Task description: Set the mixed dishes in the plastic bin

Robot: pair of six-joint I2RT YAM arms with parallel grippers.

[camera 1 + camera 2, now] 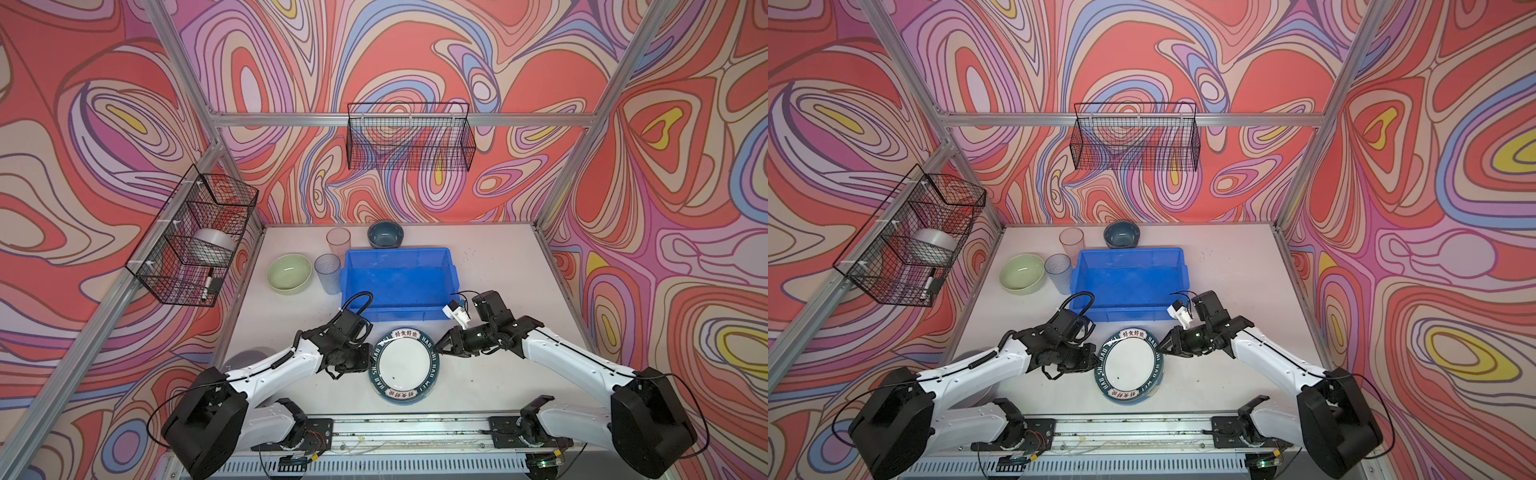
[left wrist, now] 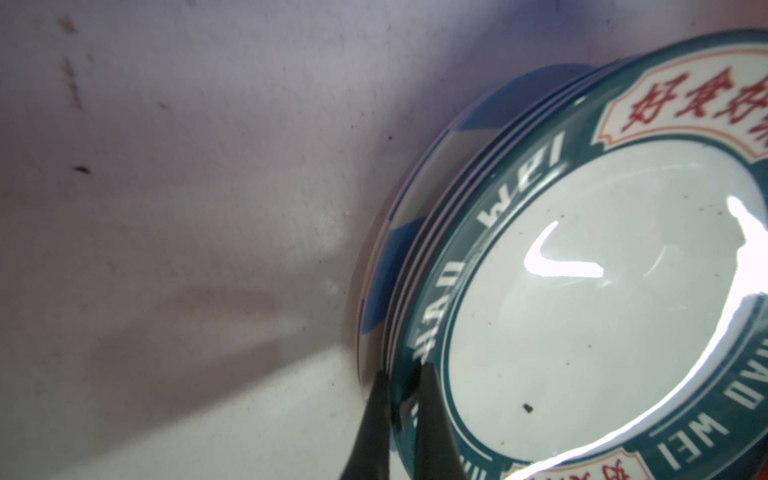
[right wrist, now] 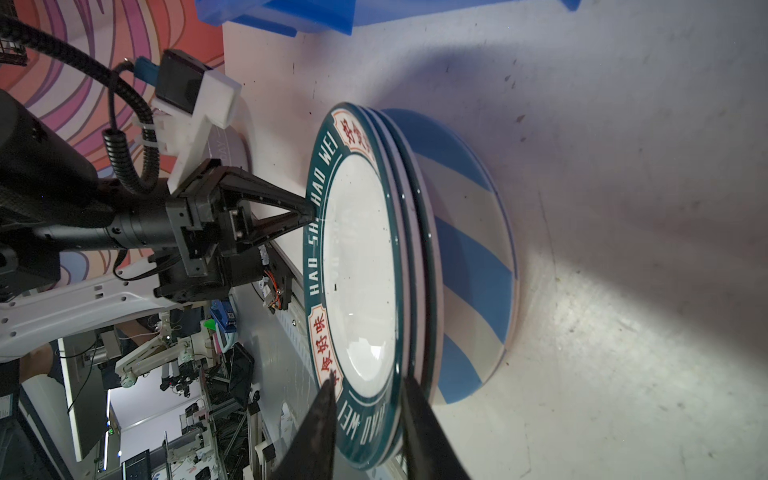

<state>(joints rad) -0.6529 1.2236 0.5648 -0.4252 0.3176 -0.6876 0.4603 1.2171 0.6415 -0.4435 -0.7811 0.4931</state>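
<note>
Both top views, stack: green-rimmed plates [image 1: 405, 365] piled on table [image 1: 498, 291], just in front of bin [image 1: 399, 251]. Nothing is in the bin. Green bowl [image 1: 289, 272] & bluish tumbler [image 1: 328, 272] sit left of it.
Both top views, arms: L gripper [image 1: 369, 360] & R gripper [image 1: 437, 347] at opposite rim edges, prob. for a balanced two-sided lift.
L wrist, L gripper [image 2: 403, 380]: fingers pinched on top plate [image 2: 582, 311] rim; striped plate [image 2: 384, 266] at bottom.
R wrist, R gripper [image 3: 368, 386]: fingers apart, astride rim; can't tell if clamped.
R wrist, why: rim looks like the only lip to grab.
</note>
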